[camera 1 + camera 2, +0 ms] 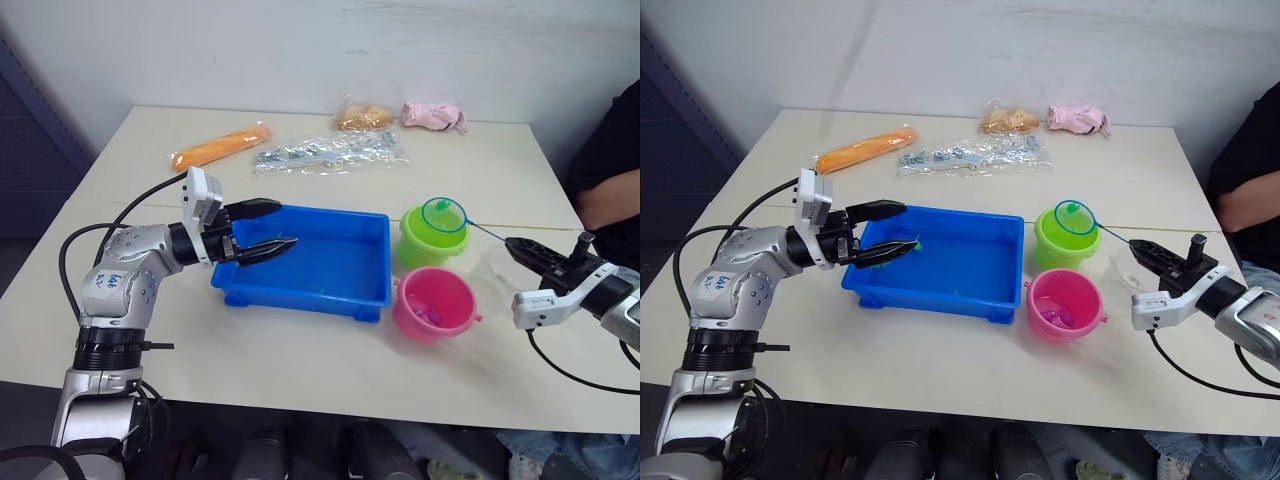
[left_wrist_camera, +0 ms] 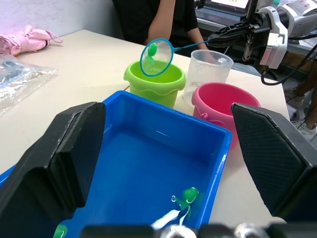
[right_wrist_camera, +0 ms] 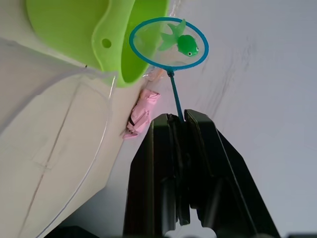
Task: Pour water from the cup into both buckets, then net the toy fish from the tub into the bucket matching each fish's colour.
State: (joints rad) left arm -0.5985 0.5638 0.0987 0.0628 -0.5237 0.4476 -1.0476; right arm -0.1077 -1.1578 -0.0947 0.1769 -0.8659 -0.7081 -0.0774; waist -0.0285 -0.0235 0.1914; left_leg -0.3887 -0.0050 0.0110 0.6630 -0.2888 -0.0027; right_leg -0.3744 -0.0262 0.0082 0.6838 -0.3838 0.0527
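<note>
Right fingers [image 3: 181,124] pinching the net [image 3: 169,43] handle, green fish [image 3: 184,43] inside; left fingers [image 2: 69,158] spread wide over the tub [image 1: 330,290]

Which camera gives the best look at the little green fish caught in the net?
The right wrist view: the green fish lies sharp and whole inside the net. The left wrist view shows it smaller above the green bucket; in both eye views it is a speck.

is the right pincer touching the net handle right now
Touching. In the right wrist view the right pincer is closed on the net handle, which runs straight down between its black fingers.
</note>
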